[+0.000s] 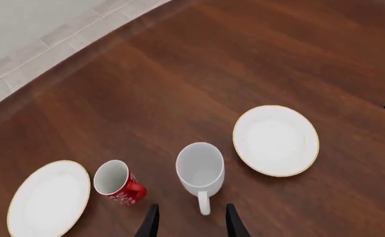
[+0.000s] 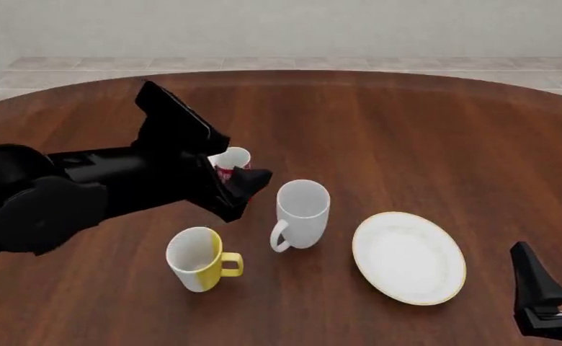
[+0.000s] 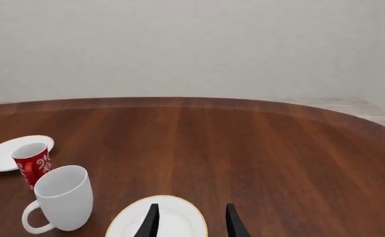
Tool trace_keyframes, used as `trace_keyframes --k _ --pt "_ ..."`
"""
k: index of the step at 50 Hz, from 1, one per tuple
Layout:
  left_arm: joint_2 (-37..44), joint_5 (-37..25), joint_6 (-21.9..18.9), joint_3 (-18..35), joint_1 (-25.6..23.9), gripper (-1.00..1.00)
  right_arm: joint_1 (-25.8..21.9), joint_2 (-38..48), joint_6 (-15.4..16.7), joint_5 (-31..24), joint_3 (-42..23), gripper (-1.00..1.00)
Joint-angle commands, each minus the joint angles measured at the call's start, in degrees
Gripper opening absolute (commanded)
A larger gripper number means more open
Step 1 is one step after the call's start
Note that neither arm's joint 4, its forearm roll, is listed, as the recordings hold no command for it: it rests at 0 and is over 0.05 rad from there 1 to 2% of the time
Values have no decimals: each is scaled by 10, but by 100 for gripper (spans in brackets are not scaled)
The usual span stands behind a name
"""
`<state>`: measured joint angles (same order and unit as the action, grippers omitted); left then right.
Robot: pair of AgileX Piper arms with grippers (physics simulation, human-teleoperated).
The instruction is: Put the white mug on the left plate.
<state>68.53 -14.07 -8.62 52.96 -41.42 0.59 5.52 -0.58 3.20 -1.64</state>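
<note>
The white mug point(image 2: 300, 214) stands upright near the table's middle, its loop handle toward the near left. In the left wrist view the white mug point(image 1: 200, 169) lies just ahead of my left gripper point(image 1: 191, 224), which is open, with the handle between the lines of its two fingers. In the front view my left gripper point(image 2: 247, 184) hovers just left of the mug and holds nothing. The left plate point(image 1: 49, 197) lies beyond a red mug point(image 1: 117, 181); the left plate point(image 3: 15, 152) also shows in the right wrist view. My left arm hides it in the front view. My right gripper point(image 2: 556, 281) is open at the near right.
A white-and-yellow mug point(image 2: 199, 259) stands near the front, left of the white mug. The red mug point(image 2: 231, 160) stands behind my left gripper. A second yellow-rimmed plate point(image 2: 409, 257) lies right of the white mug. The round table's far edge point(image 2: 281, 72) curves across the back.
</note>
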Motion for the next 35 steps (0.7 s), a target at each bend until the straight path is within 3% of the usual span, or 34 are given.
trace_keyframes --k 1,35 --pt "25 15 0 8 -3 100 1 10 -1 12 3 100" --pt "108 34 1 12 -32 100 3 14 -2 14 -1 100"
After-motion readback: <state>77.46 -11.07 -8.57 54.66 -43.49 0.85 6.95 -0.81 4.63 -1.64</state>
